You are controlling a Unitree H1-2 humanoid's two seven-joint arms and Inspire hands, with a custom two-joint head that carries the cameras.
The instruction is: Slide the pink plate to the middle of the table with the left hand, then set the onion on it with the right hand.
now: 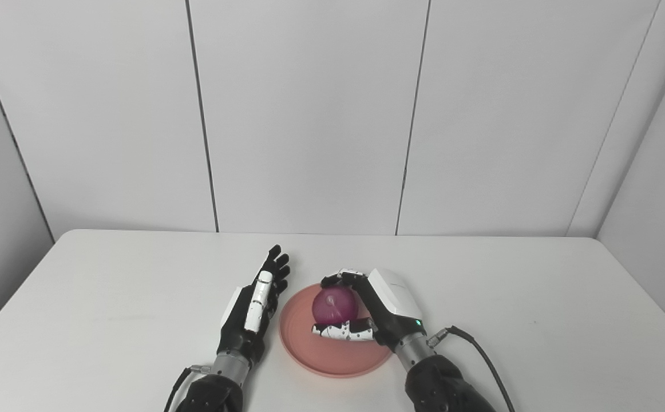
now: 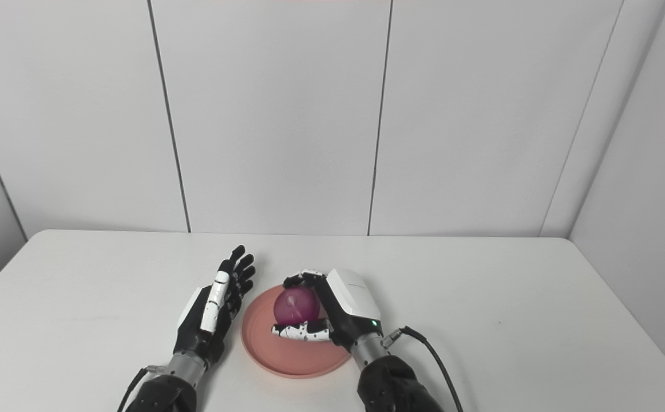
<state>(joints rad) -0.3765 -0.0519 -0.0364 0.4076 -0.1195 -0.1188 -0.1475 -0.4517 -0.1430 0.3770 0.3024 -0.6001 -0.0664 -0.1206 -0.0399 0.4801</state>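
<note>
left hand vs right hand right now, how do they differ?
The left hand is open, fingers straight, holding nothing; the right hand is opening to let go of the onion. The left sits beside the pink plate; the right is over it. Both reach in from the near edge.

No text, label, brand, number or sign can be read anywhere in either view.
</note>
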